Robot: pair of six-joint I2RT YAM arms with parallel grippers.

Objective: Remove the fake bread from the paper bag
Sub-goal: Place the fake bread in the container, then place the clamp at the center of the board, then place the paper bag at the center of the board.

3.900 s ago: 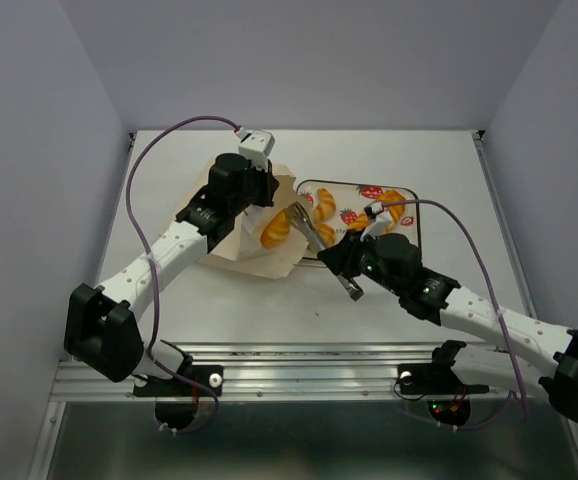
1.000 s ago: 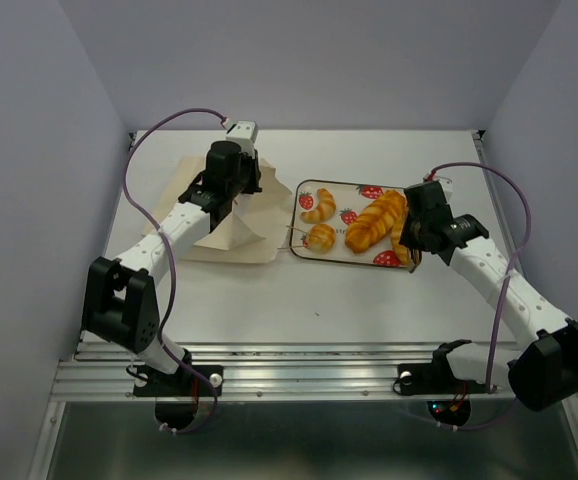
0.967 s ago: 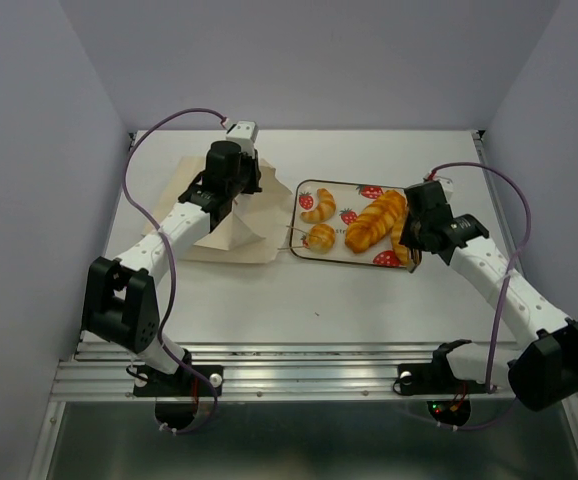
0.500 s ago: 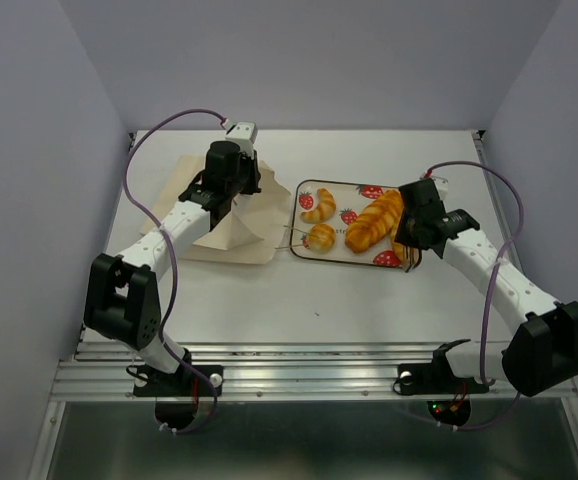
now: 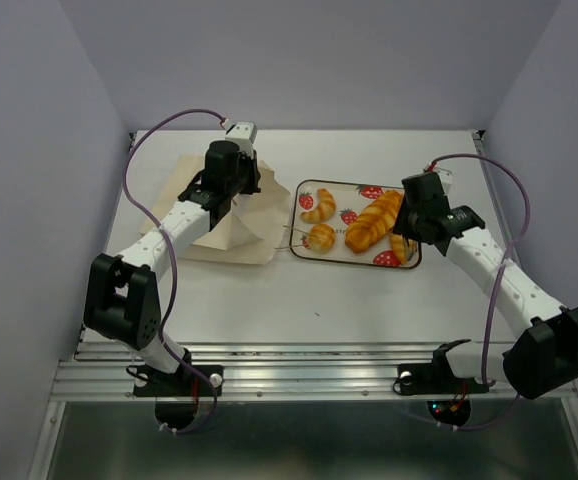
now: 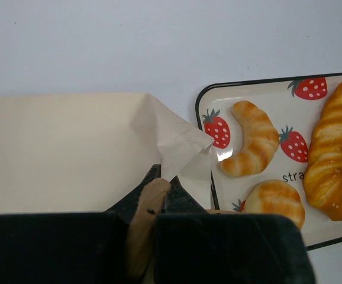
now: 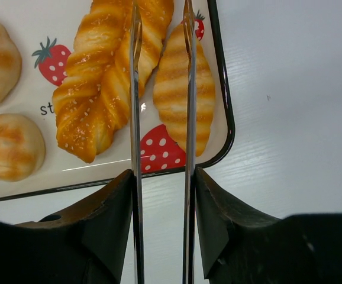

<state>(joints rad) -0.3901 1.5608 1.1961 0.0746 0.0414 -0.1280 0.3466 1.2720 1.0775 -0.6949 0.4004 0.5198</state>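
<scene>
Right gripper [image 7: 161, 23] narrowly parted, holding metal tongs, fingers above ridged loaf [image 7: 170, 97]; arm stretched forward. Left gripper [image 6: 153, 204] pinching paper bag [image 6: 58, 148] fold.

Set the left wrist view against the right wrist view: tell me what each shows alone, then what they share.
Only the left wrist view: the paper bag pulled up into a peak, a piece of it pinched in the shut left gripper. Only the right wrist view: the short ridged loaf near the tray's corner, with the right gripper's metal tongs over it. Both: the strawberry tray, the long twisted loaf, the crescent roll, the round roll and the white table.
</scene>
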